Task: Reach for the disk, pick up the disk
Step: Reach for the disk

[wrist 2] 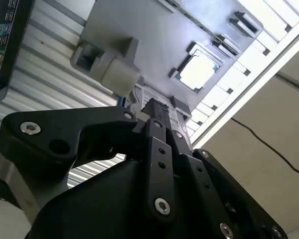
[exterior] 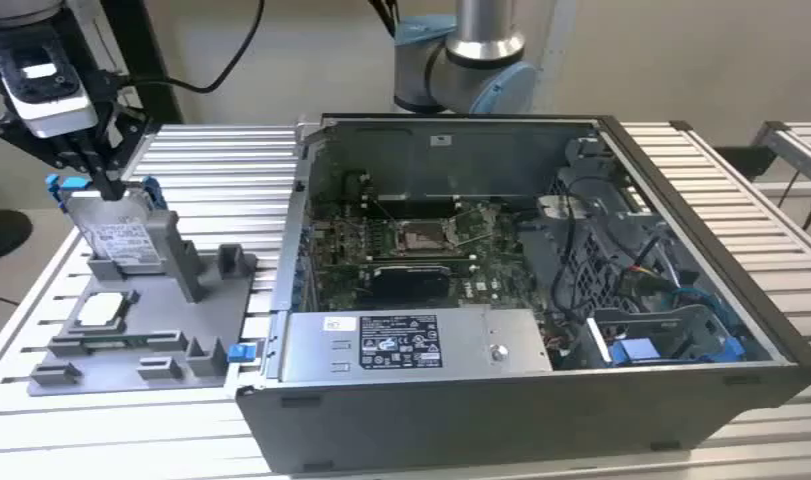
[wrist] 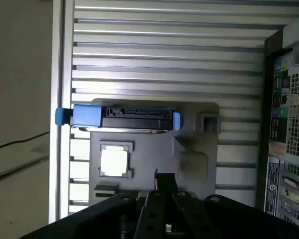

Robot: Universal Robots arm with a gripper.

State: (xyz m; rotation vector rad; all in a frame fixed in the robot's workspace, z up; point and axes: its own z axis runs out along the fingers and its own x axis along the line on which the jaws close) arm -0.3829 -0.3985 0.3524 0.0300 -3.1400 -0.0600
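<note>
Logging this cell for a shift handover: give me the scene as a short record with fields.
fixture: grey plastic holder tray on the slatted metal table
disk: flat silver-grey hard drive with blue rails, standing on edge in the fixture
gripper: black robot gripper at the drive's top edge; grasp unclear
chip: small square silver chip lying flat in the fixture
case: open grey computer case, to the exterior view's right of the fixture

Silver ribbed aluminium table [exterior: 225, 160], flat grey plastic fixture plate [exterior: 198, 315] on it at the exterior view's left, open dark grey metal computer case [exterior: 512, 425] just beside it
</note>
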